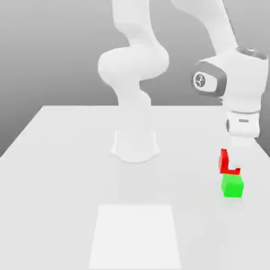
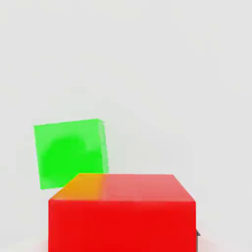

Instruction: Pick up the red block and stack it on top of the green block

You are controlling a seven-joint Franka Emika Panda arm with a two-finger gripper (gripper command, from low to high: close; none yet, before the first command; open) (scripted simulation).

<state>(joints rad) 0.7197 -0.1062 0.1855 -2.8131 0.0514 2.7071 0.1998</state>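
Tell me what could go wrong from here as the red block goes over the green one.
1. In the hand view the red block covers only a corner of the green block, so releasing now would likely tip it off.
2. In the exterior view the red block hangs just above the green block; lowering while offset could knock the green one across the table.

text: none legible | labels: none | numbers: none | signs: none
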